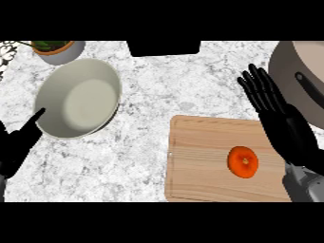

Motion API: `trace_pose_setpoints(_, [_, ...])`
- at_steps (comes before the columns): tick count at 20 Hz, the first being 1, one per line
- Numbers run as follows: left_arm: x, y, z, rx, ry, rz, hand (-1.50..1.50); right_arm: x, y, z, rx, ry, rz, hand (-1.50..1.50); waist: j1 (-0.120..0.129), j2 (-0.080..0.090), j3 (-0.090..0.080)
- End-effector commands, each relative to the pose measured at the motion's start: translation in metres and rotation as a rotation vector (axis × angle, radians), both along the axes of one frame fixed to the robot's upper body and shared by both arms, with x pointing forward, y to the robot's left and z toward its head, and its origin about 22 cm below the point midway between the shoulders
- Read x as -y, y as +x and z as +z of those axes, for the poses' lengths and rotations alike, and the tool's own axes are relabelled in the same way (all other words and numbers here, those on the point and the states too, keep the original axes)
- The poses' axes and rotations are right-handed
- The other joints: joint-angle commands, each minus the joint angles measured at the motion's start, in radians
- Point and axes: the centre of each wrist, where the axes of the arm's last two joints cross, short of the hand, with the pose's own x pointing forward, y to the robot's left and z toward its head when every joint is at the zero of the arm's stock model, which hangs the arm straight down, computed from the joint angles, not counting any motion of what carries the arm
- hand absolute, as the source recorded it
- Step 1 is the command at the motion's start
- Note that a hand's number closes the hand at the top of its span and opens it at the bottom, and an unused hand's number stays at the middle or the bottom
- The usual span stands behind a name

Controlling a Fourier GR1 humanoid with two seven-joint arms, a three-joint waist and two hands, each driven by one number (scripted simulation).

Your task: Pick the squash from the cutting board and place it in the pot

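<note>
The squash (243, 162) (round and orange) lies on the wooden cutting board (199, 161), toward the board's right side, and no hand touches it. The board rests on the marbled white surface (171, 90) at the lower right.

The pot (311, 71) stands at the upper right edge, only partly in view; it is grey-brown with a dark handle across it, and its contents cannot be told from here. At the left sits a pale bowl (78, 98) with nothing visible inside it. Behind the bowl, at the top left, is a small pot with a green plant (56, 48) in it. A dark object (164, 47) is cut off by the top edge.

The right hand (280, 118) is wide open with straight fingers, above the board's right edge and just beside the pot, holding nothing. The left hand (8, 144) shows at the lower left, near the bowl's rim, fingers relaxed and holding nothing.
</note>
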Motion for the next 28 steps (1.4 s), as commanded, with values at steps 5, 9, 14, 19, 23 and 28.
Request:
trace_pose_setpoints(5, [-0.031, 0.001, 0.030, 0.195, 0.175, 0.141, 0.00, 0.107, -0.067, -0.100, -0.594, -0.100, -0.692, 1.50, -0.043, -0.031, -0.041])
trace_pose_setpoints(9, [-0.022, -0.003, 0.022, 0.201, 0.160, 0.179, 0.00, 0.177, -0.086, -0.077, -0.322, -0.627, -1.044, -1.50, -0.077, -0.045, -0.052])
trace_pose_setpoints(14, [-0.004, -0.015, 0.015, 0.228, 0.157, 0.169, 0.00, 0.111, -0.148, -0.112, -0.212, -0.605, -1.188, -1.50, -0.021, -0.039, -0.043])
trace_pose_setpoints(19, [0.017, -0.022, 0.017, 0.263, 0.172, 0.120, 0.00, 0.078, -0.179, -0.079, -0.336, -0.667, -1.127, -1.50, 0.026, -0.025, -0.045])
trace_pose_setpoints(23, [0.021, -0.018, 0.021, 0.258, 0.179, 0.103, 0.00, 0.081, -0.176, -0.033, -0.425, -0.785, -1.053, -1.50, 0.032, -0.022, -0.046])
trace_pose_setpoints(28, [0.017, -0.015, 0.015, 0.271, 0.172, 0.093, 0.00, 0.062, -0.150, -0.001, -0.572, -0.905, -0.930, -1.50, 0.058, -0.016, -0.047])
